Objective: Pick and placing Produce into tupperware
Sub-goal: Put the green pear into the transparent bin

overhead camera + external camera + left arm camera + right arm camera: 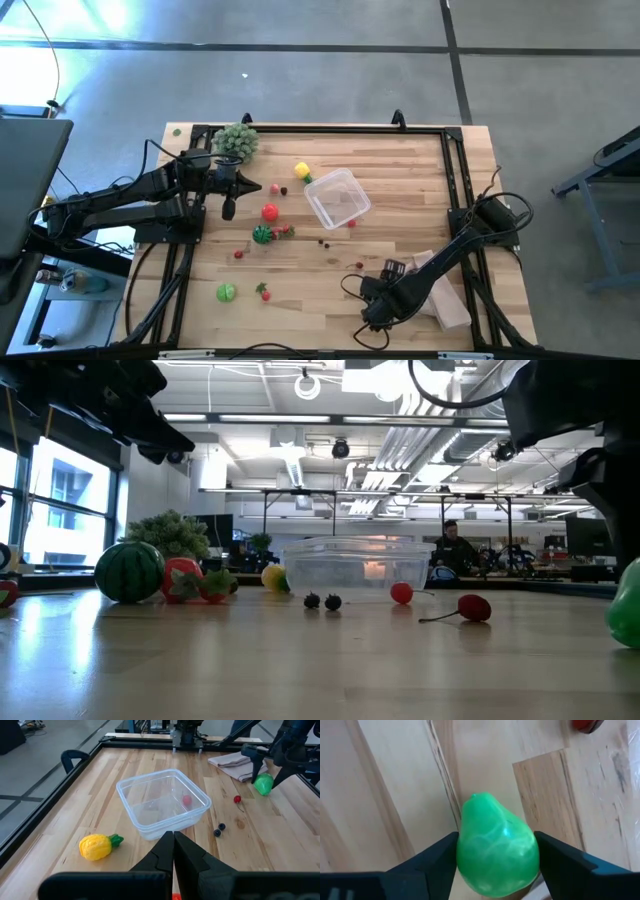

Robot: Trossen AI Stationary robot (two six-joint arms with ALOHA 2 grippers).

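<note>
Item: green pear [497, 852], toy produce, lying on the wooden surface [330, 290] at the near edge, well apart from the tupperware [337, 197].

Right pincer [497, 862]: is being held low over the pear, fingers wide apart and flanking its broad belly, one finger on each side; a firm grip is not yet being shown.

Left pincer [173, 851]: is being kept closed and empty, waiting well left of the tupperware, near the green plant.

Tupperware: clear, squarish, standing mid-surface; one small red fruit [187, 800] is seen through its wall, inside or just behind cannot be told.

Handling, as judged: the pear is likely light, hollow, smooth and glossy, so slipping out is being risked. The widest part of the belly is being recommended as the hold, with a gentle squeeze, the tapering neck being avoided.

Other produce: cherry [237, 799], two dark berries [219, 829].
</note>
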